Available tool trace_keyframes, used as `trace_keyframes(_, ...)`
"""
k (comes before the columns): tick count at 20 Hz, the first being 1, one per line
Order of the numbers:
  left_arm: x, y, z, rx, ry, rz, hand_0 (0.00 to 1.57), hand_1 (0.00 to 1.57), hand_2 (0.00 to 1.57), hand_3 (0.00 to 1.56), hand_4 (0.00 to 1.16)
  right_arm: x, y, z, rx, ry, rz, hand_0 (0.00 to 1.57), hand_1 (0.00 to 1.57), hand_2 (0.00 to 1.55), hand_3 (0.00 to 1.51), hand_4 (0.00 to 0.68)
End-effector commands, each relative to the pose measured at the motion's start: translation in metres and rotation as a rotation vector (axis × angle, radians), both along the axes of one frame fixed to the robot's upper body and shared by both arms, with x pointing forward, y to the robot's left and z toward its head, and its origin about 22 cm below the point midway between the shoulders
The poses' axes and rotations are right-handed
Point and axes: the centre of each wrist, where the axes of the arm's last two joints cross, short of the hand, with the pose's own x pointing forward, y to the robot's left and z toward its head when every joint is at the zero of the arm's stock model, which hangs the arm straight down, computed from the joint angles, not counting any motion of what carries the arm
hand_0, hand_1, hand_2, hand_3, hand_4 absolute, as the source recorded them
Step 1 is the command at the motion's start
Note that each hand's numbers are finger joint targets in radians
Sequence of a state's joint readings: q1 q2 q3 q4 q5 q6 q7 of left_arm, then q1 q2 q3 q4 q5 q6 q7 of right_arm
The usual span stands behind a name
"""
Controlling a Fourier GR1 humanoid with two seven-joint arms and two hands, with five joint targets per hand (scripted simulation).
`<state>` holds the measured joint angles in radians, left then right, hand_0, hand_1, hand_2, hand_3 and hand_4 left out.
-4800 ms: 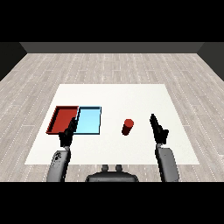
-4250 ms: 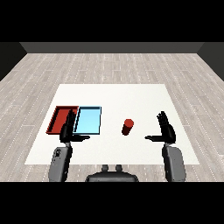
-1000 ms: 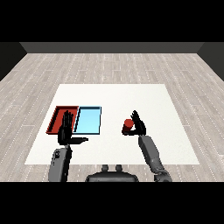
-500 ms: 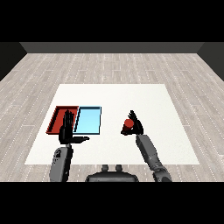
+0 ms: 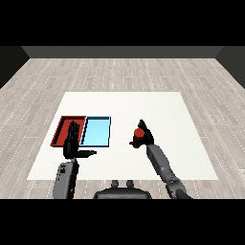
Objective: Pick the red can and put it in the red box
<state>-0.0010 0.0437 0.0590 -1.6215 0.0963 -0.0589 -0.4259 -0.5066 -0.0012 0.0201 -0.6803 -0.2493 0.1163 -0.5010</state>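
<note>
In right hand (image 5: 145, 139): red can (image 5: 139, 133).

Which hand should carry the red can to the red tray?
Right, probably. The right hand is already curled round the red can. The left hand, fingers straight, hovers over the red tray, away from the can.

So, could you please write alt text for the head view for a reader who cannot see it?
The right robot hand curls round a red can on a white table, right of a light blue tray and a red tray. The left robot hand, fingers straight, overlaps the red tray's near edge.
</note>
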Motion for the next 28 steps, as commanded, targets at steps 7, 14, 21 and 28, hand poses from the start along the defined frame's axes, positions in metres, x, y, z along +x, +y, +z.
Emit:
trace_keyframes(7, 0.001, 0.006, -0.014, 0.019, 0.004, 0.003, 0.00, 0.00, 0.00, 0.00, 0.00, 0.011, 0.026, -0.003, -0.140, 0.037, -0.182, 1.48, 1.48, 1.47, 1.44, 0.566)
trace_keyframes(14, 0.006, -0.013, -0.011, 0.011, 0.020, 0.001, 0.00, 0.00, 0.00, 0.00, 0.00, 0.015, 0.007, 0.000, -0.185, 0.024, -0.163, 1.47, 1.47, 1.45, 1.40, 0.589)
trace_keyframes(21, 0.009, -0.024, -0.013, 0.004, 0.029, -0.025, 0.00, 0.00, 0.00, 0.00, 0.00, 0.018, 0.024, 0.026, -0.227, -0.049, -0.157, 1.44, 1.44, 1.44, 1.37, 0.602)
trace_keyframes(28, 0.011, -0.033, 0.012, 0.023, 0.005, -0.053, 0.00, 0.00, 0.00, 0.00, 0.00, 0.016, 0.018, 0.062, -0.228, -0.197, -0.157, 1.42, 1.42, 1.43, 1.37, 0.621)
